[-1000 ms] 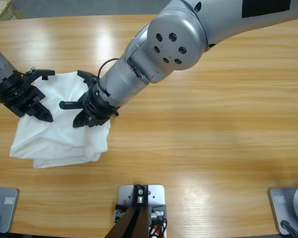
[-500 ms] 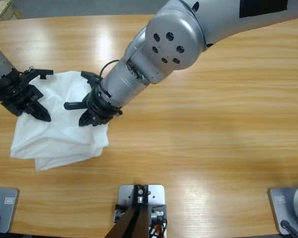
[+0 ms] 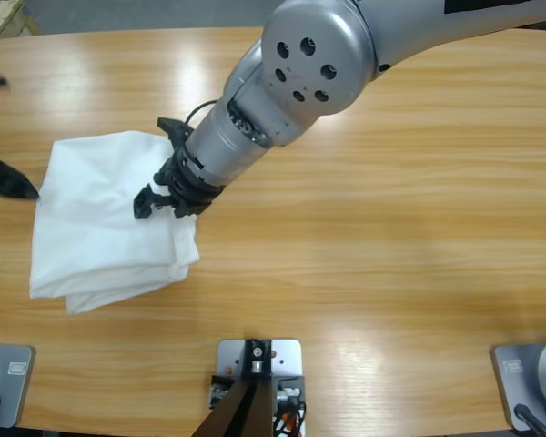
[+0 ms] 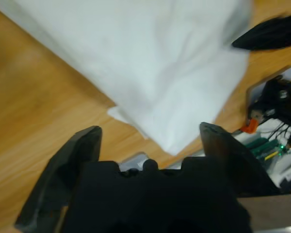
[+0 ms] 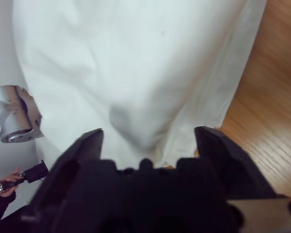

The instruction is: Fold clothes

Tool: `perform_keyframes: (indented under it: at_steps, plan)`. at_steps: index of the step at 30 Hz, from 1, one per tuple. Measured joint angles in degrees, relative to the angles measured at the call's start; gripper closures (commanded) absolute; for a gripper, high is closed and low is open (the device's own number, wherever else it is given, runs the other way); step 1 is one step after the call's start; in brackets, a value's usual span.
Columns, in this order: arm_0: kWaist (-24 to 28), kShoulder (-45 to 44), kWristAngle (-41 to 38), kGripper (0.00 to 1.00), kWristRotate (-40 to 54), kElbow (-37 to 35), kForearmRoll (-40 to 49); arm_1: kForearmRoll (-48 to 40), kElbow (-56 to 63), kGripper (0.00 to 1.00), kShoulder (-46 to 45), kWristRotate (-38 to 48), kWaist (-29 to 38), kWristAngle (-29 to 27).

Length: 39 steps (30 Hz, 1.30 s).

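The clothes (image 3: 105,218) lie folded left on the worktop (image 3: 391,228), the right tool (image 3: 168,187) open over their right edge, nearer than the open left tool (image 3: 0,177).

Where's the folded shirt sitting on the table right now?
In the high view the folded white shirt lies on the table's left part, with one arm's hand over its right edge.

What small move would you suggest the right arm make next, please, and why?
Probably ease the right gripper down and close it on the T-shirt at its right edge. Its jaws stand open over that edge, gripping nothing, and the left gripper is open, clear of the cloth.
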Motion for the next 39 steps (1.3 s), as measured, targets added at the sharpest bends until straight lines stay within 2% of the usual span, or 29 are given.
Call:
perform_keyframes:
  at_steps: [1,3,7,12,18,21,27,39]
  plan:
    - [-0.47,-1.34,0.00,0.621,0.36,-1.69,-0.01,0.00,-0.01,1.000,-0.24,-0.20,0.00,0.00]
    - [-1.51,-2.93,-1.54,0.990,0.83,-3.76,-0.60,0.00,-0.02,1.000,-1.45,-0.58,0.00,0.00]
    - [-1.73,-2.81,-6.11,1.000,0.90,-1.81,-4.68,0.00,-0.32,1.000,-6.62,-1.57,-0.02,0.29]
    - [-0.13,1.60,-8.05,1.000,0.53,3.58,-11.05,-0.56,-0.33,1.000,-7.15,-2.30,0.07,5.50]
    - [1.77,5.55,-8.05,1.000,-8.75,12.57,-24.62,-6.07,-0.25,1.000,-4.29,-2.16,0.43,8.06]
    - [2.15,6.93,-7.87,1.000,-12.10,16.02,-28.35,-8.23,-0.21,1.000,-2.13,-1.79,1.81,9.50]
    - [3.08,7.40,-5.83,1.000,-15.88,18.80,-30.11,-11.29,-0.20,1.000,1.36,-0.24,4.29,11.34]
    - [6.46,7.39,-5.12,1.000,-16.06,23.15,-31.44,-13.60,0.10,1.000,6.95,1.00,4.53,11.87]
